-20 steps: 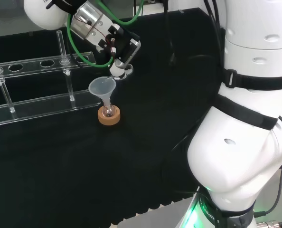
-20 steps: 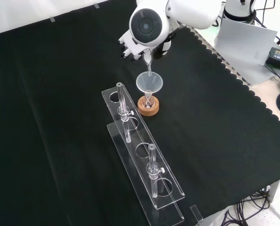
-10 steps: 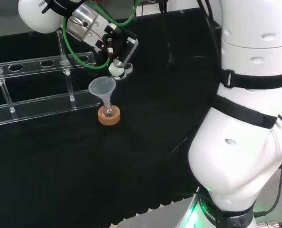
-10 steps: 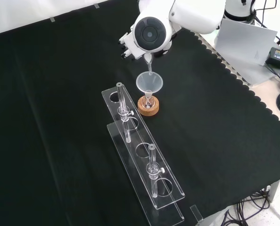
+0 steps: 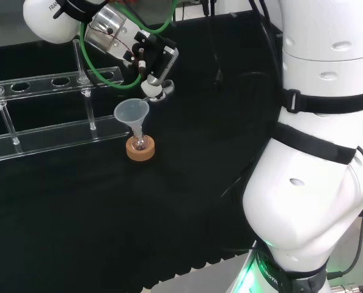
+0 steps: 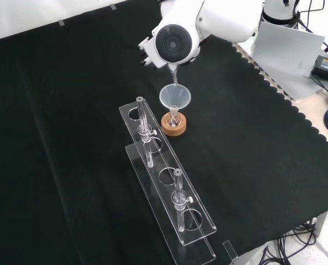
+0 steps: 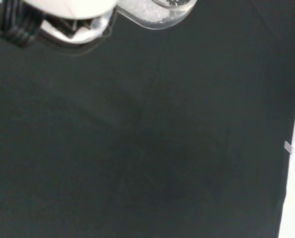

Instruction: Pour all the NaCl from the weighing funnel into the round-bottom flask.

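Since the earlier frame your hand point(image 5: 150, 61) had stayed almost still in the head view, while the glassware sat unchanged. Going left to right in that view, you had the clear rack point(image 5: 47, 116) at nine o'clock, then the plastic funnel point(image 5: 131, 113) seated in the round-bottom flask point(image 5: 140, 143) on its cork ring point(image 5: 140, 150). At one o'clock of the funnel mouth, your hand gripped the weighing funnel point(image 5: 154, 91), tilted, its spout point(image 6: 174, 77) just above the funnel. White NaCl point(image 7: 147, 12) lay in its bowl in the wrist view. You were mid-pour, I judged; next you needed a steeper tilt with the spout kept over the funnel.
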`<state>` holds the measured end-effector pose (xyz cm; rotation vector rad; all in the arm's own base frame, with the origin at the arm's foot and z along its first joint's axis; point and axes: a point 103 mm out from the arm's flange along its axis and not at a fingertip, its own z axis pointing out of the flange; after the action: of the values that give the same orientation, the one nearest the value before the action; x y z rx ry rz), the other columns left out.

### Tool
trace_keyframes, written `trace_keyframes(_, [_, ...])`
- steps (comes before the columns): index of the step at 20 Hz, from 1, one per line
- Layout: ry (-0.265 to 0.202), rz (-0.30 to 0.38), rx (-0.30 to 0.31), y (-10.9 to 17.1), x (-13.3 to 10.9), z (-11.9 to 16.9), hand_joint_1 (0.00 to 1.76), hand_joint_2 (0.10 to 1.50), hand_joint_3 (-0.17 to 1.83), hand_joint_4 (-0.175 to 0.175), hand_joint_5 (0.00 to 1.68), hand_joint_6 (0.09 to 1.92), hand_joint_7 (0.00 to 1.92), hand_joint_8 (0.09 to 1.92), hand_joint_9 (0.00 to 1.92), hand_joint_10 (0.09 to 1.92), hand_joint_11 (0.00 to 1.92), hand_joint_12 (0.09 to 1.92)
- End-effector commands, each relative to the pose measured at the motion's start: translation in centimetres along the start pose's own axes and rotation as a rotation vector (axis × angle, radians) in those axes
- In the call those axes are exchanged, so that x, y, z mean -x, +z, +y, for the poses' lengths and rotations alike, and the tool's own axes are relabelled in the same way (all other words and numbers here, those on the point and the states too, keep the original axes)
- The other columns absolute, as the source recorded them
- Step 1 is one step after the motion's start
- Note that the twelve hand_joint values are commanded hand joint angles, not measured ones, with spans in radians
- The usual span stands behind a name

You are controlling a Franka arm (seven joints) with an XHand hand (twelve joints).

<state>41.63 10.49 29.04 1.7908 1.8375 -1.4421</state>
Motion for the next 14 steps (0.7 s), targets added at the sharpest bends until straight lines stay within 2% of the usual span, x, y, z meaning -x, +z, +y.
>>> trace_keyframes(1, [0.01,-0.027,-0.007,0.03,0.11,-0.04,1.14,0.61,0.68,0.175,1.36,0.53,0.45,0.58,0.81,0.37,0.59,1.2])
trace_keyframes(14, [0.018,-0.058,-0.013,-0.88,0.04,-0.23,1.14,0.61,0.68,0.175,1.36,0.53,0.45,0.58,0.8,0.38,0.58,1.2])
